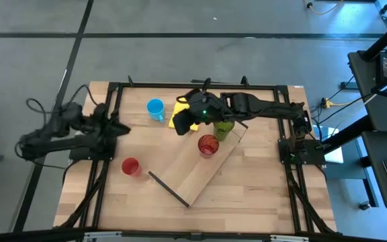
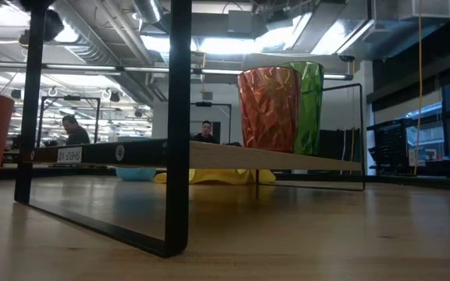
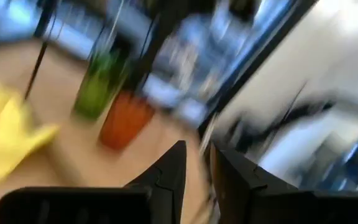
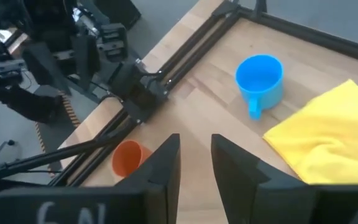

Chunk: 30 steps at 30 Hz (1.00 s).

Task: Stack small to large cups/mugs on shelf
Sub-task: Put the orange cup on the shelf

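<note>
While the right claw (image 1: pixel 180 126) hovers over the yellow cloth (image 1: pixel 182 118) with fingers slightly parted and nothing held, green tumbler (image 1: pixel 223 128) and dark red glass (image 1: pixel 208 144) stand touching on the shelf (image 1: pixel 197 171); blue mug (image 1: pixel 155 108) sits near the claw on the bench (image 1: pixel 247 195), small red cup (image 1: pixel 131 166) beside the shelf's near end. Left claw (image 1: pixel 123 128) moves quickly at the left edge, narrow gap, empty

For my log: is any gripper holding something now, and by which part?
Nothing is held. The right gripper is open and empty above the table; the left gripper, at the left edge, is empty too.
</note>
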Tool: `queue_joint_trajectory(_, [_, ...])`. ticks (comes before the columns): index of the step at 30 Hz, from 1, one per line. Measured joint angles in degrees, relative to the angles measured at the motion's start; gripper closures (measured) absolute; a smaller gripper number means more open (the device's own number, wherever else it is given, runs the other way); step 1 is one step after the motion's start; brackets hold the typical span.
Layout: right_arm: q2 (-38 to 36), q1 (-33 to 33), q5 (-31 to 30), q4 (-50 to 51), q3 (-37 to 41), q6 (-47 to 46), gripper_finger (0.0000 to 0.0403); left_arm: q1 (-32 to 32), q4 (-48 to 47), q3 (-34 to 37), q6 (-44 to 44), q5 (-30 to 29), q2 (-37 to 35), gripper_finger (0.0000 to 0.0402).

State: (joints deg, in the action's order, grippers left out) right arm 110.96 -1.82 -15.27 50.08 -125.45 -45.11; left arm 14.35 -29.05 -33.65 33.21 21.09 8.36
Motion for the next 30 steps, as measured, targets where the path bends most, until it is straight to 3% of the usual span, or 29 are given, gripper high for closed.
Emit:
queue_joint_trajectory(3, [0.0,0.82,0.05,-0.63,0.0,0.9,0.0311,-0.01,-15.67,-8.13,-7.6,1.25,3.4,0.0333])
queue_joint_trajectory(7, [0.0,1.78,0.52,-0.64,0.0,1.06,0.0311,0.0,-34.55,-15.38,-11.58,-0.16,6.25,0.0333])
queue_joint_trajectory(14, [0.0,2.09,3.94,-1.42,0.0,3.82,0.0311,-0.02,-52.74,-17.03,-7.87,-2.71,5.71,0.0333])
queue_joint_trajectory(20, [0.0,2.09,3.94,-1.59,0.0,5.09,0.0311,-0.01,-55.2,-15.48,-6.14,-3.46,5.79,0.0333])
queue_joint_trajectory(26, [0.0,2.09,3.95,-1.95,0.0,6.39,0.0311,-0.02,-50.6,-7.79,-5.28,1.02,5.83,0.0333])
queue_joint_trajectory(30, [0.0,2.09,3.94,-1.95,0.0,6.37,0.0311,-0.01,-48.55,-7.38,-2.41,-1.84,7.69,0.0333])
